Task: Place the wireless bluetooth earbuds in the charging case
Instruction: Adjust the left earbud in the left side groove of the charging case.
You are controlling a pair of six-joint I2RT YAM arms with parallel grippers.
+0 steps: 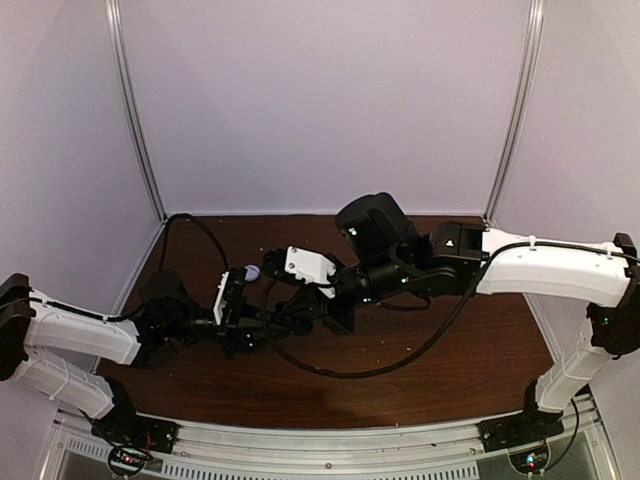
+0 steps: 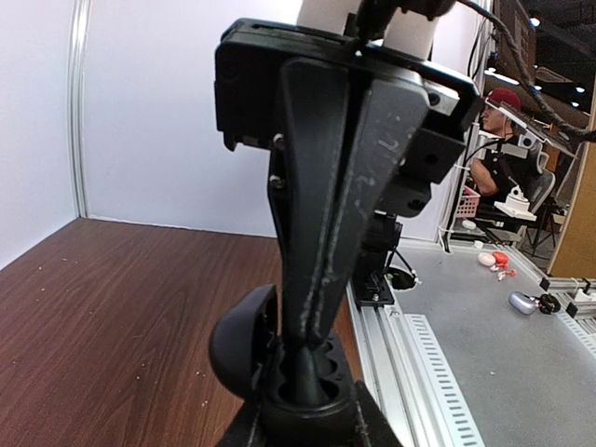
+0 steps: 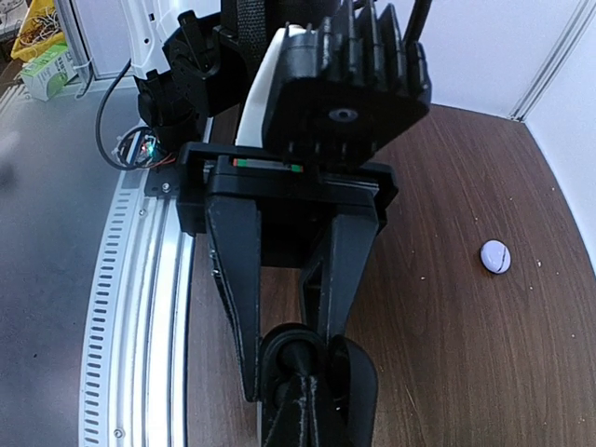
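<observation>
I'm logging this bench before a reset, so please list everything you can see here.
black charging case: one, black, lid open, mid-table, gripped by the left tool
small lavender oval object: one, lavender, lying on the table apart, toward the back wall
earbuds: none visible; the tool tips hide the case's inside
cable: one, black, looping over the table's near half
table: one, dark brown wood
walls: white, on three sides
person: one, red cap, beyond the grey bench
left tool: black, shut on the case
right tool: black, shut, tips down at the open case
</observation>
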